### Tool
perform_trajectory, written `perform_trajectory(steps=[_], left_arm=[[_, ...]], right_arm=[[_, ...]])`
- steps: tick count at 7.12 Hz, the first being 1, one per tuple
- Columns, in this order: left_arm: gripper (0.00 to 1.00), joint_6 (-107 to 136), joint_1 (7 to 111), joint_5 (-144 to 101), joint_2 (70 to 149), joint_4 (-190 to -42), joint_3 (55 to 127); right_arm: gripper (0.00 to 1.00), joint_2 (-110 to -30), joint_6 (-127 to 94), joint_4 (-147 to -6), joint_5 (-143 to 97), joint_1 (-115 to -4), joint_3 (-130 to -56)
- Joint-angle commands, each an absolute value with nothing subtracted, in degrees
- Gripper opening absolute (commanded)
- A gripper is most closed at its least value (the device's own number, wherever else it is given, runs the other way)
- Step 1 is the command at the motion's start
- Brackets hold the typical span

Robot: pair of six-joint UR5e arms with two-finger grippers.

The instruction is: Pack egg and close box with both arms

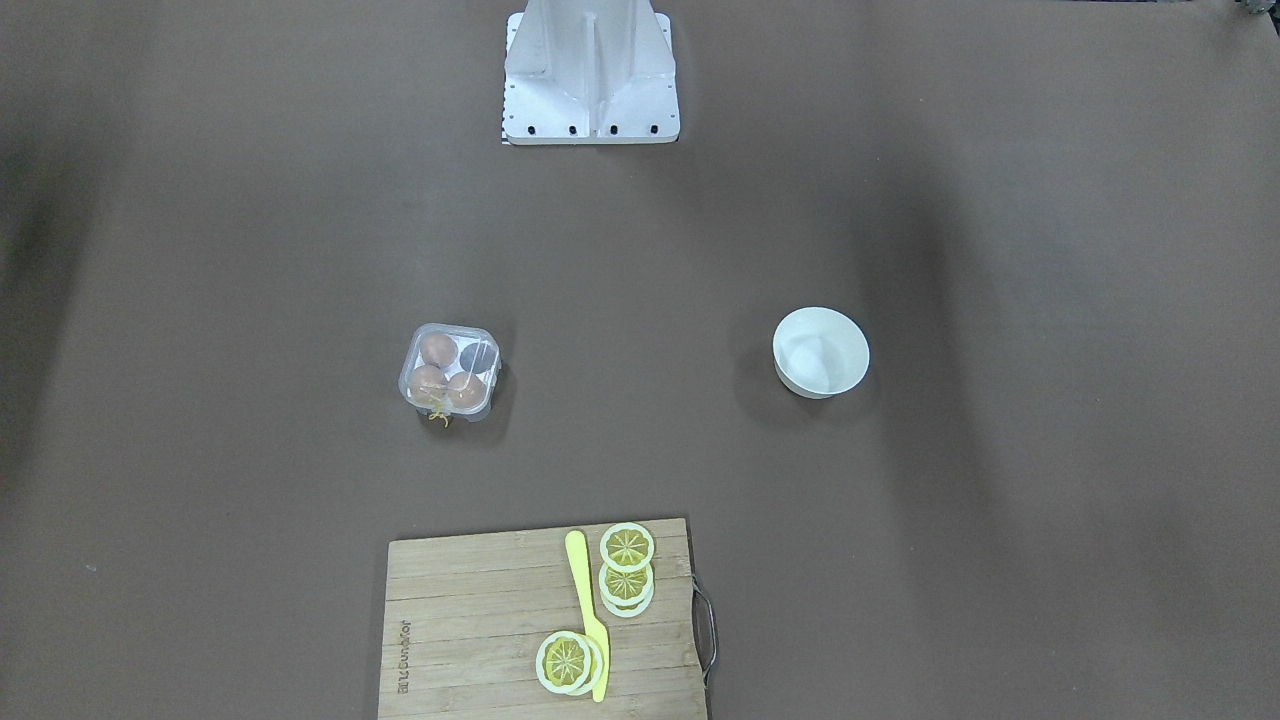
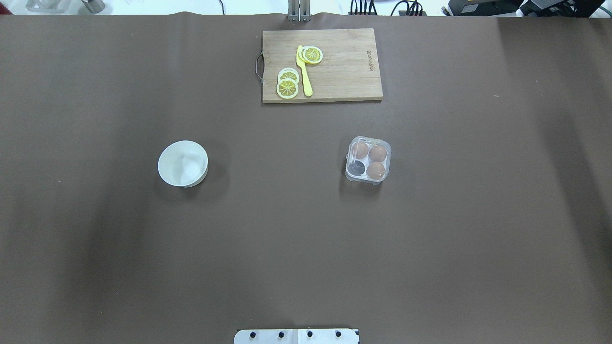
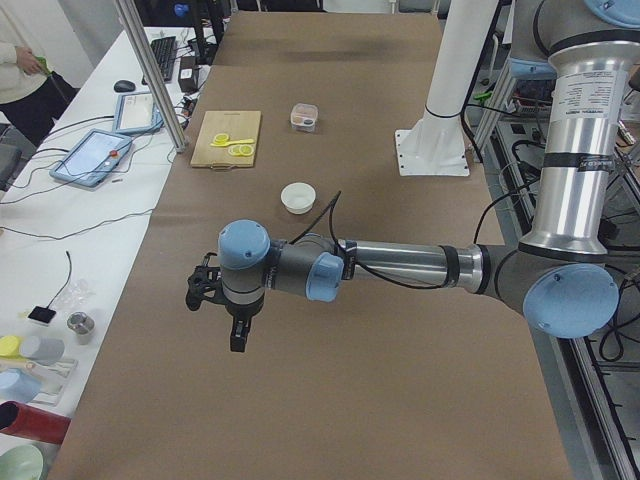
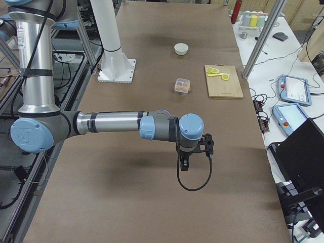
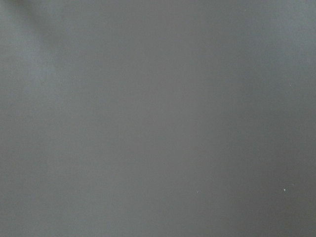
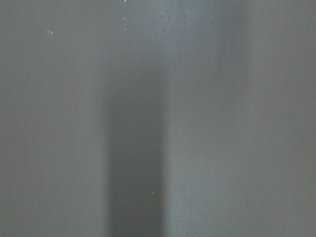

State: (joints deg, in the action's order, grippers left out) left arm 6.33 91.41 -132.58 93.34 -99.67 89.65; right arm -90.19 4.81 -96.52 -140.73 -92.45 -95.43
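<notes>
The clear four-cell box point(image 2: 368, 160) stands right of the table's middle; it also shows in the front view point(image 1: 450, 372). Three brown eggs point(image 2: 377, 153) fill three cells and the fourth cell looks dark and empty. The lid seems to lie over the cells; I cannot tell whether it is latched. The left gripper point(image 3: 203, 288) hangs over bare table far from the box, seen only from the side, so I cannot tell whether it is open or closed. The same holds for the right gripper point(image 4: 206, 144). Both wrist views show only grey table.
A white bowl point(image 2: 182, 163) stands left of the middle. A wooden cutting board point(image 2: 344, 71) with lemon slices point(image 2: 287, 88) and a yellow knife point(image 2: 304, 71) lies at the far edge. The white stand point(image 1: 590, 70) is at the robot's side.
</notes>
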Motion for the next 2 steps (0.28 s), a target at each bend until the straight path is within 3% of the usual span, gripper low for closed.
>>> perform_trajectory(steps=[1,2], left_arm=[[0.98,6.3,91.4,-132.5,93.3,-99.7,89.6],[0.98,6.4,91.4,-132.5,93.3,-99.7,89.6]], right_arm=[[1.0,-90.4,4.7,-96.8,-140.8,-92.7,-96.3],[1.0,-90.4,4.7,-96.8,-140.8,-93.1,-96.4]])
